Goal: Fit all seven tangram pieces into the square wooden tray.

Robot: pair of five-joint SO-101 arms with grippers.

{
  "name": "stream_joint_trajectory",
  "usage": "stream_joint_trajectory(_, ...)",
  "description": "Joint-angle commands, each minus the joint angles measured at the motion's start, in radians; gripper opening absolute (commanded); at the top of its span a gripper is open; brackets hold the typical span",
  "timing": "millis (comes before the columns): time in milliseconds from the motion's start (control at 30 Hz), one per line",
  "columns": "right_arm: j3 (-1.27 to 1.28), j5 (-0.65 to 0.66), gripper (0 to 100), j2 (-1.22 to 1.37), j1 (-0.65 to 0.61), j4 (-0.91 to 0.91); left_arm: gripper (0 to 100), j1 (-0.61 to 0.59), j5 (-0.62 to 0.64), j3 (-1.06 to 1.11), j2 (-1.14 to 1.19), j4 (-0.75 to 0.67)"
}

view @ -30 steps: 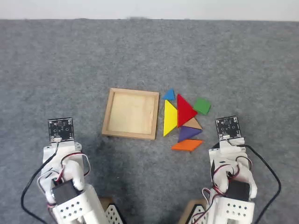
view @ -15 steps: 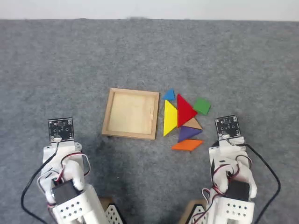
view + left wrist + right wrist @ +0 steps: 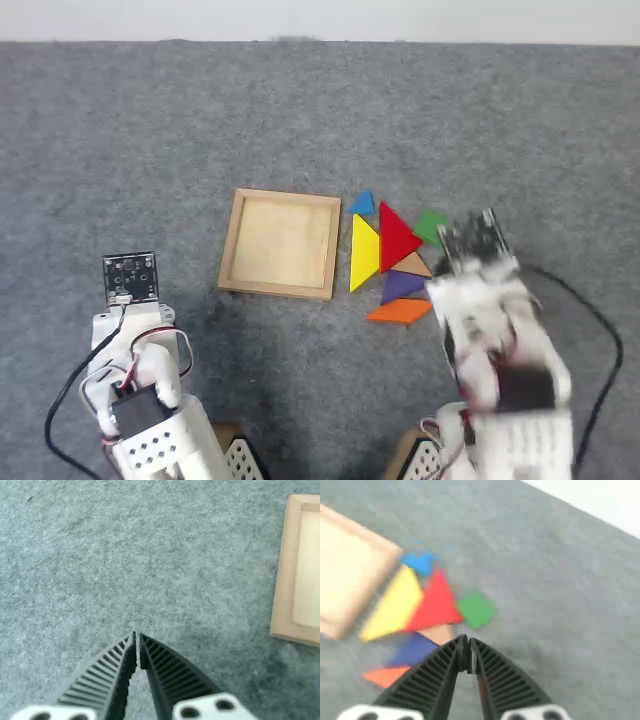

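Your right arm has swung forward over the lower-right pieces; your left arm has stayed put.
Right pincer and left pincer are both closed, gripping nothing. The tray sits mid-frame on the worktop, with all seven tangram pieces clustered just right of it.

Pale wood tray, fuzzy grey carpet (matt)

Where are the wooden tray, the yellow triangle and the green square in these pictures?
wooden tray (image 3: 290, 197), high view, on its far rim.
yellow triangle (image 3: 362, 252), high view, on its middle.
green square (image 3: 428, 226), high view, on its visible part.
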Motion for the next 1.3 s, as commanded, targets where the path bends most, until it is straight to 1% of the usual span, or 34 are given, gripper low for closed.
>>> stream_joint_trajectory(0, -0.285, -0.046, 1.1, 0.499, -0.150, -0.051, 2, 0.000, -0.012, -0.008, -0.015, 0.003)
stream_joint_trajectory(67, -0.422, -0.048, 2.8, 0.699, -0.197, -0.045, 2, 0.000, -0.012, -0.008, -0.015, 0.003)
stream_joint_trajectory(233, -0.684, -0.012, 17.4, 1.056, -0.209, -0.008, 2, 0.000, -0.012, -0.008, -0.015, 0.003)
stream_joint_trajectory(333, -0.758, -0.006, 24.0, 1.213, -0.216, -0.008, 2, 0.000, -0.012, -0.008, -0.015, 0.003)
stream_joint_trajectory(400, -0.779, -0.017, 25.8, 1.299, -0.217, -0.047, 2, 0.000, -0.012, -0.008, -0.015, 0.003)
stream_joint_trajectory(467, -0.795, -0.064, 26.2, 1.368, -0.197, -0.087, 2, 0.000, -0.012, -0.008, -0.015, 0.003)
stream_joint_trajectory(567, -0.806, -0.097, 26.2, 1.425, -0.170, -0.119, 2, 0.000, -0.012, -0.008, -0.015, 0.003)
stream_joint_trajectory(700, -0.799, -0.103, 26.2, 1.437, -0.182, -0.111, 2, 0.000, -0.012, -0.008, -0.015, 0.003)
stream_joint_trajectory(833, -0.798, -0.146, 26.3, 1.438, -0.179, -0.111, 2, 0.000, -0.012, -0.008, -0.015, 0.003)
stream_joint_trajectory(1000, -0.787, -0.144, 26.3, 1.498, -0.185, -0.111, 2, 0.000, -0.012, -0.008, -0.015, 0.003)
stream_joint_trajectory(1067, -0.789, -0.120, 26.3, 1.532, -0.185, -0.107, 2, 0.000, -0.012, -0.008, -0.015, 0.003)
stream_joint_trajectory(1267, -0.827, -0.112, 25.9, 1.563, -0.185, -0.021, 2, 0.000, -0.012, -0.008, -0.015, 0.003)
